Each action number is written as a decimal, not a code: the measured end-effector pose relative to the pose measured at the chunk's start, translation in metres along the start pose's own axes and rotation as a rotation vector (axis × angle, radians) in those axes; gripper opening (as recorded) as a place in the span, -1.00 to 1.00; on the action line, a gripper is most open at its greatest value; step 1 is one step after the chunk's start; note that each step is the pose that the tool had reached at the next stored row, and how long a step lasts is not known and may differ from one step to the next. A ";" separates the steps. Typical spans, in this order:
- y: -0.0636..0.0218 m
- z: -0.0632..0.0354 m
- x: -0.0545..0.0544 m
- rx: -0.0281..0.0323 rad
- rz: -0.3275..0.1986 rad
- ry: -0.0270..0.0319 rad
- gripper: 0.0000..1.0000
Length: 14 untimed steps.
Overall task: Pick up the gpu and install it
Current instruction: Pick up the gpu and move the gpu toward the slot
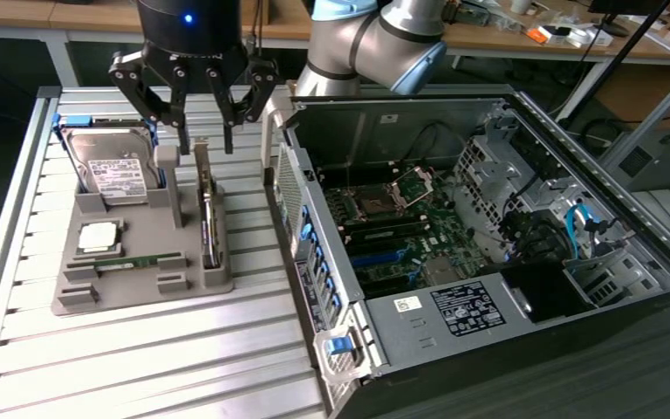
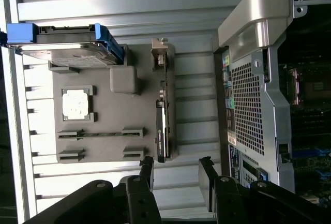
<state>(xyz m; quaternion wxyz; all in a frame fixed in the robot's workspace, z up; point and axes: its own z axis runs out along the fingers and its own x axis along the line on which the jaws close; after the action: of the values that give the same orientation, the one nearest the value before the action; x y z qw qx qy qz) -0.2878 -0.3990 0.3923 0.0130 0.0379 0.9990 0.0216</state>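
- Pincer (image 1: 205, 140) (image 2: 177, 175): fingers spread, empty, hovering above one end of the gpu.
- gpu (image 1: 207, 209) (image 2: 161, 120): standing on edge in the grey holder (image 1: 137, 288) on the desk (image 1: 137, 367).
- Exterior view: hard drive (image 1: 114, 170) at 10 o'clock of the gpu, open computer case (image 1: 300, 209) at 3 o'clock.

The exterior camera slants down from high over the table (image 1: 137, 349) and open computer case (image 1: 411, 98); the wrist camera, nearer, faces straight down past the gripper (image 2: 176, 161), sharing the grey tray (image 1: 137, 288) and case.
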 end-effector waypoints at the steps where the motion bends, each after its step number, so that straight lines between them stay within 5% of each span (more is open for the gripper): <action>1: 0.0000 0.0002 0.000 -0.0001 0.000 -0.0001 -0.04; 9: -0.0002 0.0020 0.000 -0.0001 0.000 -0.0001 -0.04; 11: -0.0020 0.0219 0.001 -0.0002 0.000 -0.0001 -0.04; 14: -0.0022 0.0223 0.001 -0.0002 0.000 -0.0002 -0.04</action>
<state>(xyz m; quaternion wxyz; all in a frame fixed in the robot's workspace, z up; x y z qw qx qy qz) -0.2883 -0.4002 0.3699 0.0131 0.0378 0.9990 0.0217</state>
